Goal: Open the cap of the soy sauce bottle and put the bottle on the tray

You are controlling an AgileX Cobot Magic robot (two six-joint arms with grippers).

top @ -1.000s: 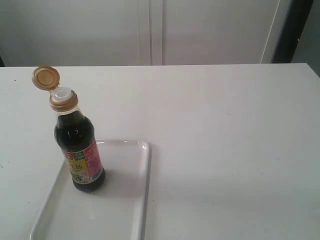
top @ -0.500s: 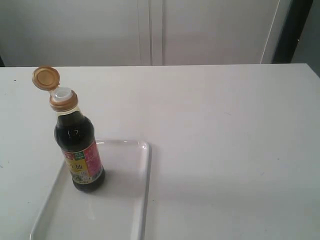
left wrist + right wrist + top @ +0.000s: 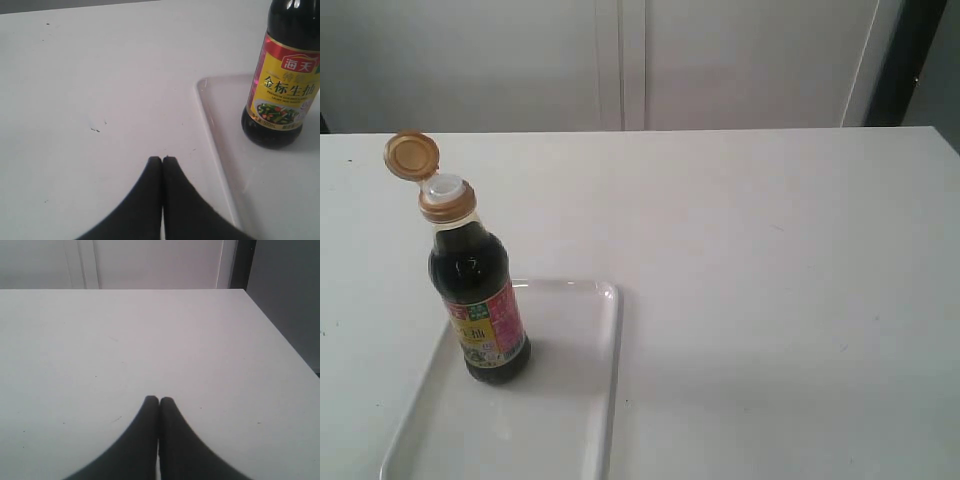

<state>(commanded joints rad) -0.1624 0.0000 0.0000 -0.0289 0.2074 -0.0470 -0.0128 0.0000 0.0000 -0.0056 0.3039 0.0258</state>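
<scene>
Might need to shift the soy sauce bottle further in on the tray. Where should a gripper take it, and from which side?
Grip the soy sauce bottle around its labelled body, below the shoulders, coming in level from the side. It stands upright on the tray, and the cap hangs open off the neck, so a top grasp would likely foul it. The left gripper, now shut, looks nearest.

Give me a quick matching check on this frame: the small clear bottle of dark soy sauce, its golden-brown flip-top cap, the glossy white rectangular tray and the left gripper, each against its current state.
Things:
1. small clear bottle of dark soy sauce
2. golden-brown flip-top cap
3. glossy white rectangular tray
4. left gripper

States:
A. flipped open, hanging off its collar, white spout exposed
B. shut, empty, over the bare table beside the tray
C. standing upright on the tray
D. lying flat on the white table, carrying the bottle

Pairs: 1-C, 2-A, 3-D, 4-B
</scene>
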